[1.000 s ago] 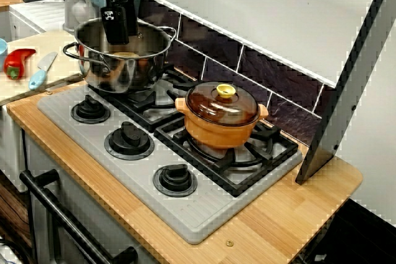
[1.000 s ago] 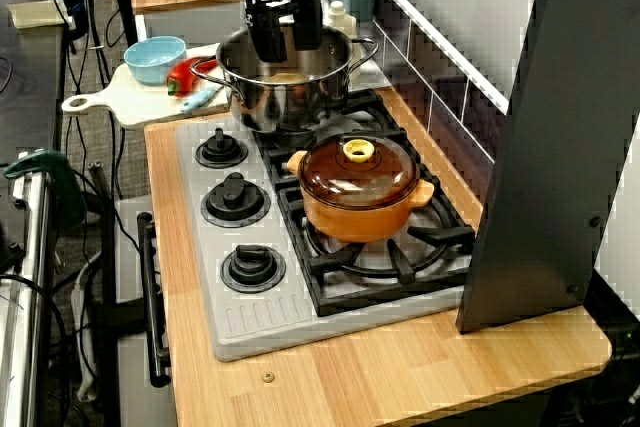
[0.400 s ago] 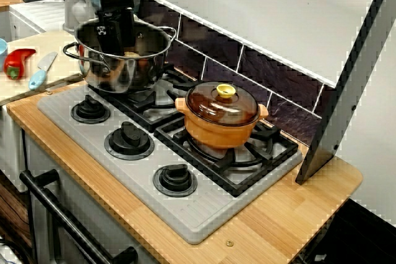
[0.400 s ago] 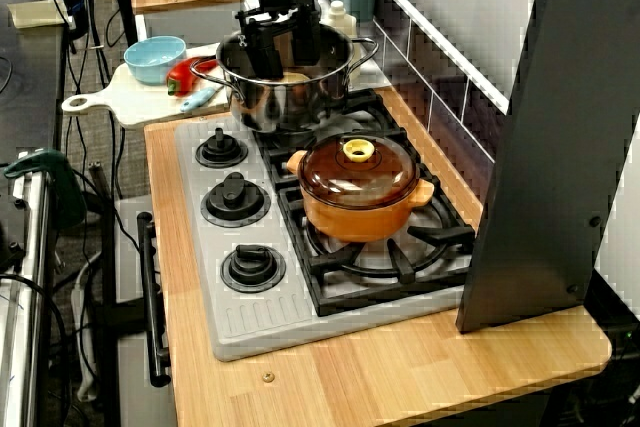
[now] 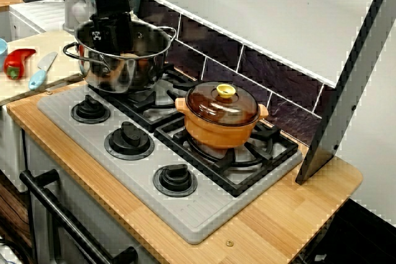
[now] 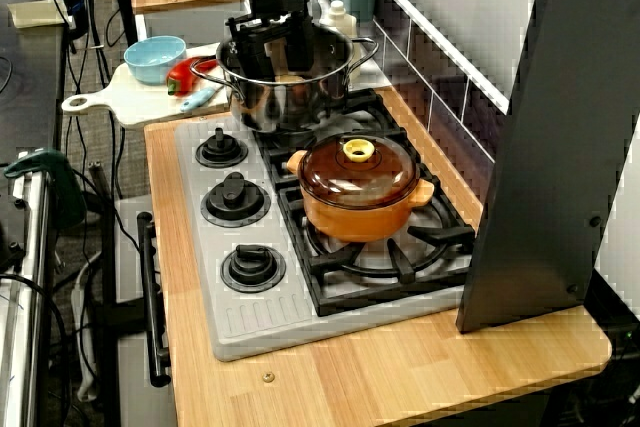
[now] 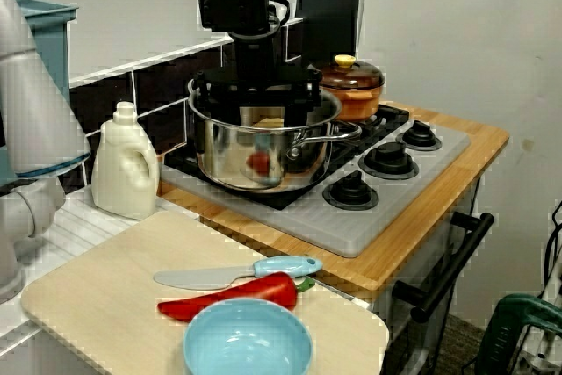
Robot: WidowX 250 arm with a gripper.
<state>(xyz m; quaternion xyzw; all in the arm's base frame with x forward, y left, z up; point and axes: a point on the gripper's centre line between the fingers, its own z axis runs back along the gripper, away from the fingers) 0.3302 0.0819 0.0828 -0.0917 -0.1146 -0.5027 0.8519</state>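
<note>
Looking from the stove's front: the claw (image 5: 112, 36) hangs down inside the silver pot (image 5: 124, 73), which sits on a burner of the stove (image 5: 185, 214). The pot's rim hides part of the fingers.
Next pot: an orange pot (image 5: 221, 129) with a brown lid (image 5: 221, 104) sits on the burner beside it, apart from the silver pot.
View from higher up: the claw (image 6: 270, 57) is spread, with one finger near each side of the silver pot (image 6: 285, 107). A tan thing (image 6: 290, 78) lies low in the pot between them, too small to name.
Touching: cannot tell if the fingers touch the tan thing.
View from the cutting board side: the claw (image 7: 255, 110) is spread wide inside the silver pot (image 7: 246, 160), holding nothing.
On the board: a cutting board (image 7: 97, 305) holds a red pepper (image 7: 230, 298), a knife (image 7: 235, 273) and a blue bowl (image 7: 248, 344). A white bottle (image 7: 123, 164) stands by the stove.
</note>
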